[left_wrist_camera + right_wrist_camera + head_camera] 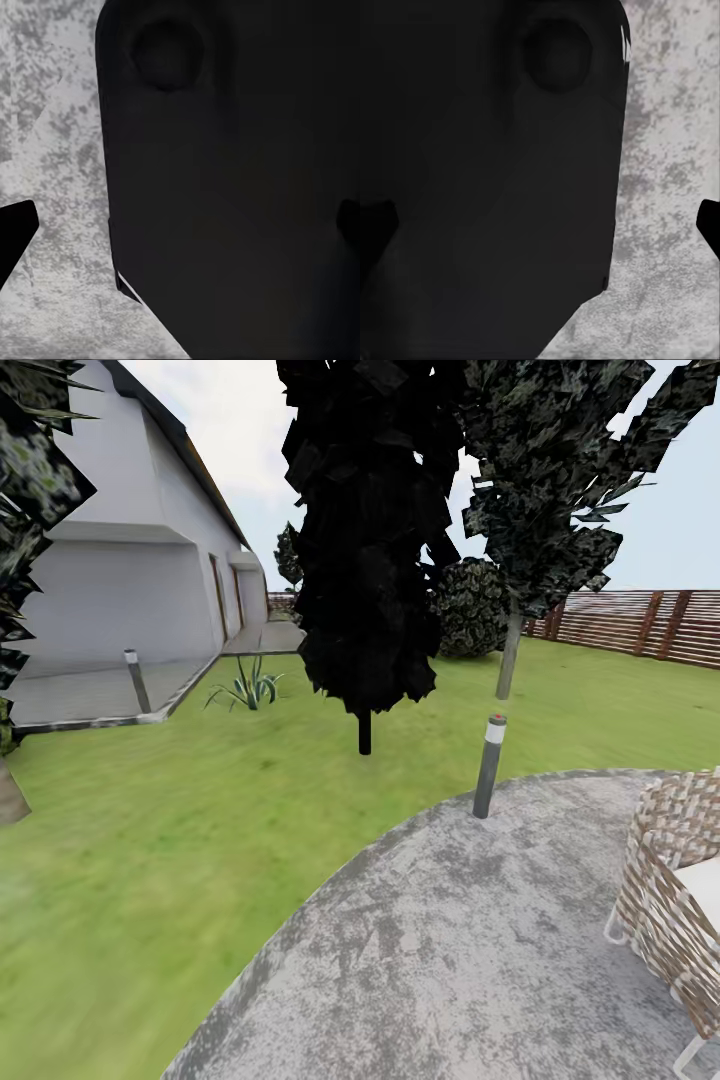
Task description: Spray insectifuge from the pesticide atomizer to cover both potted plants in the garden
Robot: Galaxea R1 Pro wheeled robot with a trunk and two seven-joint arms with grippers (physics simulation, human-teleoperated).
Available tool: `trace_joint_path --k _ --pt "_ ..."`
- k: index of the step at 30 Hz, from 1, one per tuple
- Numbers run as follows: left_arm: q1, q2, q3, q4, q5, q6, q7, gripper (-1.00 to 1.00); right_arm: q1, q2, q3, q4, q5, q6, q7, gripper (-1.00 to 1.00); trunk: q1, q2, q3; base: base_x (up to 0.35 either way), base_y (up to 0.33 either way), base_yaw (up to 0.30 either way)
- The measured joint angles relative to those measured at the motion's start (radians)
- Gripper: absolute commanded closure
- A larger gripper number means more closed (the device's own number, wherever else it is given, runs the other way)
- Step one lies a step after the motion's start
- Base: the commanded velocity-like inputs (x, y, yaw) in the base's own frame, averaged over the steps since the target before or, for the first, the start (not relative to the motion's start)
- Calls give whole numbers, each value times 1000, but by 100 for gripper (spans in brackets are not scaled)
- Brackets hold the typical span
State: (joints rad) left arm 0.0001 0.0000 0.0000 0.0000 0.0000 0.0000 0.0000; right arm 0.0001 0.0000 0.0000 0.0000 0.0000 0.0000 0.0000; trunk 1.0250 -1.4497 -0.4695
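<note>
The pesticide atomizer and the two potted plants are out of view. The head view looks over the garden: green lawn [200, 810], the round grey mottled patio [480, 940] in front, and a brown slat fence [640, 622] at the far right. My left gripper [180, 232] is open, its dark fingertips [15, 236] at the picture's edges, nothing between them. My right gripper [540, 225] is likewise open, fingertips [709, 225] wide apart. Both hang beside a dark part of my body [225, 187], above the paving [675, 150].
A grey bollard lamp [489, 765] stands at the patio's far rim, another [137, 680] by the white house [130, 560]. A dark tree [365, 540] and a second tree [509, 655] rise from the lawn. A striped agave [247, 688] grows at left. A wicker chair [680, 890] stands at right.
</note>
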Motion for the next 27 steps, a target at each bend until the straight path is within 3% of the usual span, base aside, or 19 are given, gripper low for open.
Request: trace_joint_path --k 2,10,15,20,27 --pt "-11 11 11 -12 5 -10 -4 -100 -11 -6 0 -12 -2 -10 -2 -100 0 0 1 0 0 0" --pt "27 -2 -4 15 7 13 -2 -100 -45 30 0 -34 0 19 -4 -100 0 0 0 0 0 0" --pt "32 3 -7 43 5 31 3 -100 -50 32 0 -31 0 19 -4 -100 0 0 0 0 0 0" --pt "24 14 -7 29 5 29 10 -100 -50 25 -3 -37 0 17 -5 -100 0 0 0 0 0 0" --pt "16 40 -7 -11 4 25 11 -100 -50 -14 -6 -65 -2 -8 -6 -100 0 0 0 0 0 0"
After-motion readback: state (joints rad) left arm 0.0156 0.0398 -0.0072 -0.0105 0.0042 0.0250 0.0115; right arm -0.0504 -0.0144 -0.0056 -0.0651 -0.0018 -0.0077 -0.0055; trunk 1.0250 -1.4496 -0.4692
